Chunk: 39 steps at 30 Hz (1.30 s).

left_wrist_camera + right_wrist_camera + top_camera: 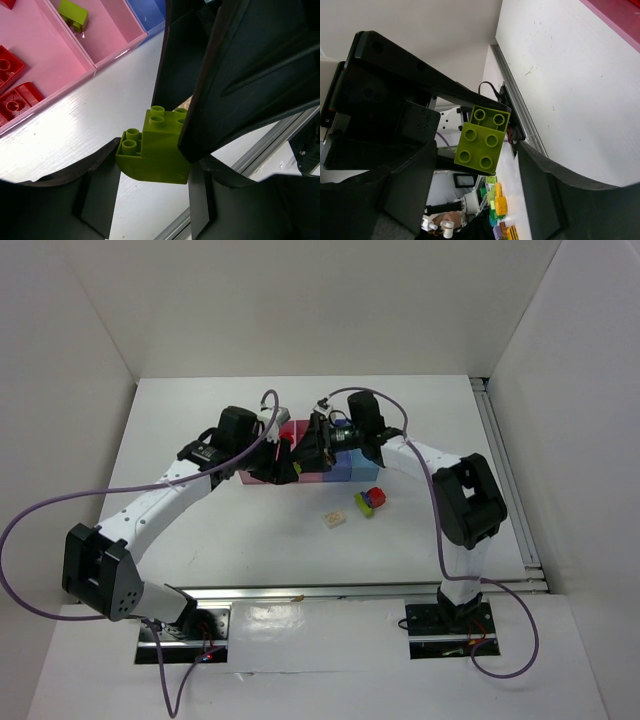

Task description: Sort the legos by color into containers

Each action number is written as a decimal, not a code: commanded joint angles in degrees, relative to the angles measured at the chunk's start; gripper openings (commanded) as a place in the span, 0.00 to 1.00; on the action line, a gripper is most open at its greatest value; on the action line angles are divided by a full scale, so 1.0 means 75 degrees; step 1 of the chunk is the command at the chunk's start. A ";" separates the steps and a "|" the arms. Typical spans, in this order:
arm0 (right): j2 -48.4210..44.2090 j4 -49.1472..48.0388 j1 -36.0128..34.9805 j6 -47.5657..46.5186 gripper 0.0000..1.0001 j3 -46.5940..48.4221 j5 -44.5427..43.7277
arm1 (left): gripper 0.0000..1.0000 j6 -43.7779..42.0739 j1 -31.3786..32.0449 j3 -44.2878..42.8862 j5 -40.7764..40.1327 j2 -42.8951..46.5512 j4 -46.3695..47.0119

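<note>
The left gripper (155, 165) is clamped on a lime green brick (160, 145). The right gripper (476, 146) straddles the same brick with its fingers apart and gaps showing. The pink bin (110, 35) holding a second green brick (72, 15) sits just ahead and slightly right of the left gripper, so that arm looks better placed.

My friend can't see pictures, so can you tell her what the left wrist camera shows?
A lime green brick is clamped in the left gripper, with the right gripper's black fingers crowding it from the upper right. Behind, on the white table, one pink bin holds red bricks and the next pink bin holds a second green brick.
</note>
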State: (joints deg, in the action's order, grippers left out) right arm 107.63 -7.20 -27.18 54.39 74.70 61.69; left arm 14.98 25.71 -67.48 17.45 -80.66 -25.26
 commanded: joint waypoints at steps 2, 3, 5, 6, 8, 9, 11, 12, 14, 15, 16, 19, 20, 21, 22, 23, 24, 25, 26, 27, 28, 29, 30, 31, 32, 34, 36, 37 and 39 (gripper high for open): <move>0.0063 -0.0269 -0.0219 -0.0022 0.69 0.0283 0.0153 | 0.00 -0.0099 0.0028 -0.0073 0.0110 0.0267 0.0227; 0.0063 -0.0270 -0.0220 -0.0022 0.65 0.0283 0.0153 | 0.00 -0.0099 0.0028 -0.0073 0.0110 0.0267 0.0227; 0.0063 -0.0340 -0.0289 -0.0022 0.57 0.0213 0.0235 | 0.00 -0.0099 0.0028 -0.0073 0.0040 0.0267 0.0227; 0.0063 -0.0341 -0.0290 -0.0022 0.52 0.0212 0.0235 | 0.00 -0.0099 0.0028 -0.0073 0.0040 0.0267 0.0227; -0.0018 -0.0410 -0.0290 -0.0022 0.44 0.0131 0.0235 | 0.00 -0.0099 0.0028 -0.0143 -0.0054 0.0267 0.0227; -0.0019 -0.0411 -0.0290 -0.0022 0.33 0.0130 0.0235 | 0.00 -0.0099 0.0028 -0.0143 -0.0054 0.0267 0.0227; -0.0112 -0.0492 -0.0290 -0.0022 0.26 0.0060 0.0235 | 0.00 -0.0099 0.0028 -0.0143 -0.0217 0.0267 0.0227; -0.0113 -0.0493 -0.0221 -0.0022 0.23 -0.0021 0.0235 | 0.00 -0.0099 0.0028 -0.0143 -0.0218 0.0267 0.0227; -0.0195 -0.0493 -0.0068 -0.0022 0.19 -0.0196 0.0142 | 0.00 -0.0099 0.0028 -0.0143 -0.0288 0.0337 0.0227; -0.0369 -0.0493 0.0106 -0.0022 0.19 -0.0279 0.0060 | 0.00 -0.0099 0.0028 -0.0143 -0.0288 0.0337 0.0227; -0.0371 -0.0493 0.0201 -0.0022 0.19 -0.0431 -0.0068 | 0.00 -0.0099 0.0028 -0.0073 -0.0404 0.0337 0.0227; -0.0605 -0.0377 0.0611 -0.0022 0.18 -0.0607 -0.0151 | 0.00 -0.0099 0.0028 -0.0073 -0.0405 0.0407 0.0145; -0.0675 -0.0376 0.0693 -0.0022 0.17 -0.0608 -0.0151 | 0.00 -0.0099 0.0028 -0.0073 -0.0405 0.0407 0.0145; -0.0757 -0.0271 0.0845 -0.0022 0.17 -0.0689 -0.0232 | 0.00 -0.0099 0.0028 -0.0073 -0.0405 0.0407 0.0145; -0.0758 -0.0154 0.0847 -0.0114 0.17 -0.0690 -0.0233 | 0.00 -0.0099 0.0028 -0.0073 -0.0405 0.0407 0.0145; -0.0839 -0.0153 0.0963 -0.0220 0.17 -0.0690 -0.0303 | 0.00 -0.0099 0.0028 -0.0003 -0.0405 0.0407 0.0145; -0.0932 -0.0060 0.1033 -0.0221 0.17 -0.0760 -0.0420 | 0.00 -0.0099 0.0028 -0.0002 -0.0405 0.0407 0.0145; -0.0933 0.0034 0.1034 -0.0221 0.17 -0.0760 -0.0490 | 0.00 -0.0099 0.0028 -0.0002 -0.0475 0.0407 0.0064; -0.0933 0.0034 0.1034 -0.0302 0.17 -0.0760 -0.0630 | 0.00 -0.0099 0.0028 0.0079 -0.0475 0.0477 0.0063; -0.1015 0.0034 0.1115 -0.0303 0.17 -0.0760 -0.0701 | 0.00 -0.0099 -0.0041 0.0080 -0.0475 0.0478 0.0063; -0.1015 0.0034 0.1116 -0.0303 0.17 -0.0760 -0.0772 | 0.00 -0.0099 -0.0042 0.0080 -0.0475 0.0478 0.0063; -0.1015 -0.0035 0.1116 -0.0140 0.17 -0.0760 -0.0772 | 0.00 -0.0099 -0.0042 0.0173 -0.0394 0.0478 0.0063; -0.1015 -0.0245 0.1116 0.0035 0.17 -0.0760 -0.0772 | 0.00 -0.0099 -0.0042 0.0174 -0.0393 0.0478 0.0063; -0.0934 -0.0757 0.1116 0.0234 0.17 -0.0760 -0.0772 | 0.00 -0.0099 -0.0042 0.0174 -0.0312 0.0478 0.0063; -0.0864 -0.1110 0.1116 0.0480 0.17 -0.0760 -0.0680 | 0.00 -0.0099 -0.0042 0.0243 -0.0311 0.0478 0.0063; -0.0793 -0.1557 0.1116 0.1078 0.17 -0.0760 -0.0679 | 0.00 -0.0099 -0.0042 0.0244 -0.0311 0.0478 0.0063; -0.0699 -0.1794 0.1116 0.1278 0.17 -0.0562 -0.0597 | 0.00 -0.0099 -0.0042 0.0244 -0.0311 0.0478 0.0063; -0.0583 -0.1863 0.1116 0.1372 0.17 -0.0410 -0.0515 | 0.00 -0.0099 -0.0042 0.0244 -0.0311 0.0478 0.0063; -0.0488 -0.2296 0.1116 0.1687 0.17 -0.0409 -0.0363 | 0.00 -0.0169 -0.0042 0.0244 -0.0311 0.0478 -0.0007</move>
State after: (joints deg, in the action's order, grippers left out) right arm 103.39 -15.00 -24.05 62.98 69.58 59.86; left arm 15.07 27.22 -66.70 16.25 -79.72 -17.06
